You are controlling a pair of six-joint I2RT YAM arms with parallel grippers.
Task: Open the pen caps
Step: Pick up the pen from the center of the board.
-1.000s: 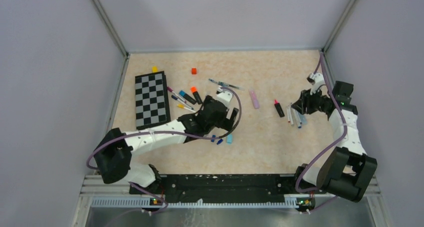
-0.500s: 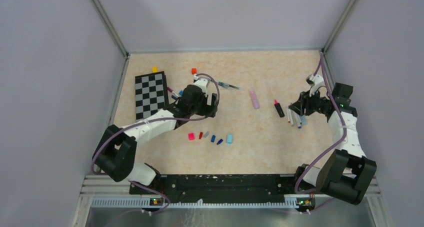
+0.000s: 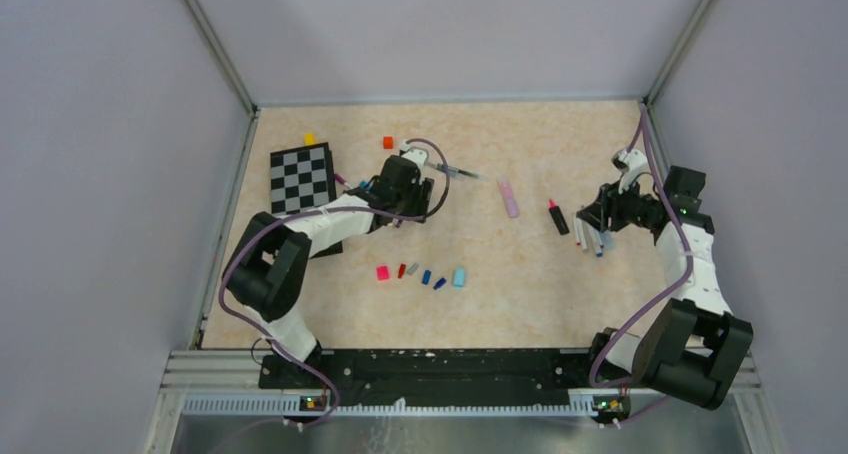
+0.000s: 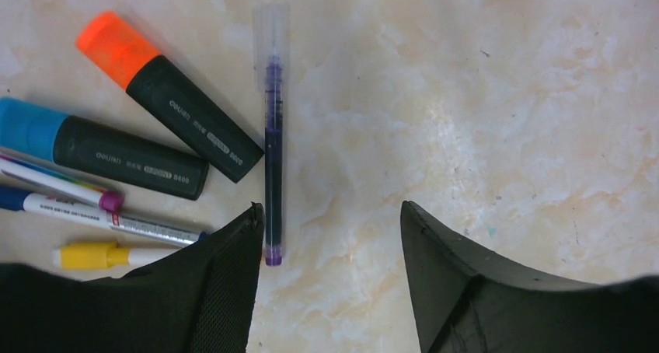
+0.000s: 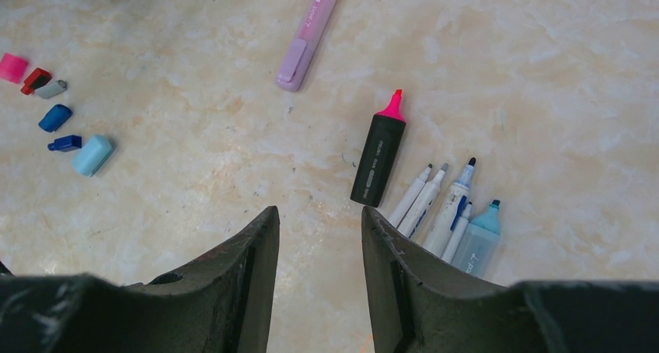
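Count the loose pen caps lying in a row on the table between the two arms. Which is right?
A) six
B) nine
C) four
A: the row holds six, namely a pink cap, red cap, grey cap, blue cap, dark blue cap and light blue cap.

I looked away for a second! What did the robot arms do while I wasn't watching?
The left gripper swung away from the row of loose caps, back and left toward the checkerboard. It now hovers open over the capped pens, holding nothing. The right gripper, the caps and the uncapped pens stayed put.
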